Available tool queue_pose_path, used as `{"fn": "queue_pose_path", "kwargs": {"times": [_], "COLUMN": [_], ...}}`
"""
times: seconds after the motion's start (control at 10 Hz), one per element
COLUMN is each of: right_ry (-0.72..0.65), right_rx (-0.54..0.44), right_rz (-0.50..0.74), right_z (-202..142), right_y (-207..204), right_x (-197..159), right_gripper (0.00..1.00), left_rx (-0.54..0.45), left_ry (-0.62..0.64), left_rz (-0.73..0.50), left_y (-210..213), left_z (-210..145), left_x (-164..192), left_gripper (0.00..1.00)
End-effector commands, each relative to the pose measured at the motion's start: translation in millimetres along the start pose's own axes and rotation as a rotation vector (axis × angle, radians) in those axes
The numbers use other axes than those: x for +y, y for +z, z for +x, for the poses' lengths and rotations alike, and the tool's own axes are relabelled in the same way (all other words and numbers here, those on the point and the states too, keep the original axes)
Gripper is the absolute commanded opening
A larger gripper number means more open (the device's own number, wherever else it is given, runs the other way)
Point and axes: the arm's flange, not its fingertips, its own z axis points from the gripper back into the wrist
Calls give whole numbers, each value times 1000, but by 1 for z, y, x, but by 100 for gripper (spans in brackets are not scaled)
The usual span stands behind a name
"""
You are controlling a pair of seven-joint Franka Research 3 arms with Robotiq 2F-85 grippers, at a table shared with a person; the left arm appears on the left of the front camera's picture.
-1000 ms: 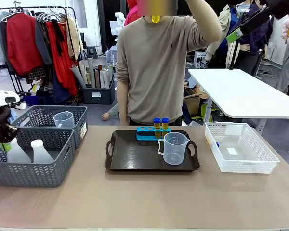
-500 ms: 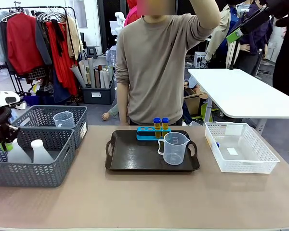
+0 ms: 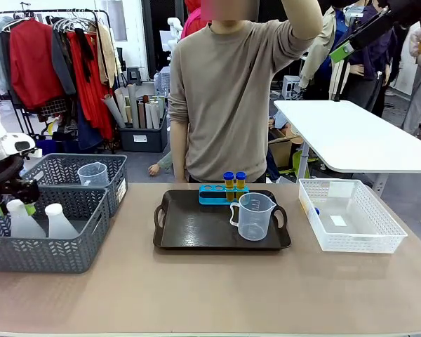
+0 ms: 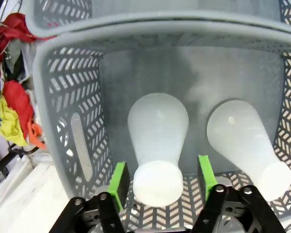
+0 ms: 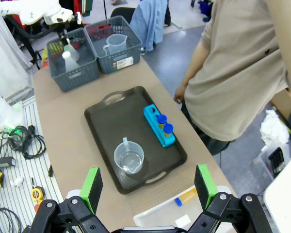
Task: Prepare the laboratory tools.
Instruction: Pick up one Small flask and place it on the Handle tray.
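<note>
Open table [image 3: 196,295] ran along the near edge. The tray [image 3: 189,235] sat mid-table. In the grey basket [image 3: 56,256] at near left, the left gripper [image 4: 161,177] straddled one conical flask [image 4: 157,126], its jaws apart with slim gaps either side. The right gripper [image 5: 148,180] hung high, its jaws wide. The measuring jug [image 3: 253,216] stood on the tray, with the tubes [image 3: 234,180] at its far rim.

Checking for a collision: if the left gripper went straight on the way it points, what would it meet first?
Probably the top of the white flask standing between its open fingers in the gray basket; depth is hard to judge.
</note>
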Motion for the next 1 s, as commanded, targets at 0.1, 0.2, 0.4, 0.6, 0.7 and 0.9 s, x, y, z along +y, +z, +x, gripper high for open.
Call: {"fn": "queue_pose_path", "kwargs": {"times": [0.1,0.2,0.4,0.6,0.7,0.9], "right_ry": [5,5,5,5,5,5], "right_rx": [-1,-1,-1,-1,-1,-1], "right_rz": [-1,-1,-1,-1,-1,-1], "right_z": [0,0,0,0,0,0], "right_y": [0,0,0,0,0,0], "right_x": [2,2,2,2,2,2], "right_gripper": [100,100,100,100,100,100], "left_rx": [-28,-26,-40,-45,-47,-41], "left_ry": [16,27,32,38,45,49], "left_rz": [-22,-25,-14,-4,-3,-1], "left_y": [-5,-3,2,6,7,8], "left_z": [11,10,8,7,6,6], "left_x": [1,1,4,8,8,10], "left_gripper": [100,100,61,21,2,0]}}
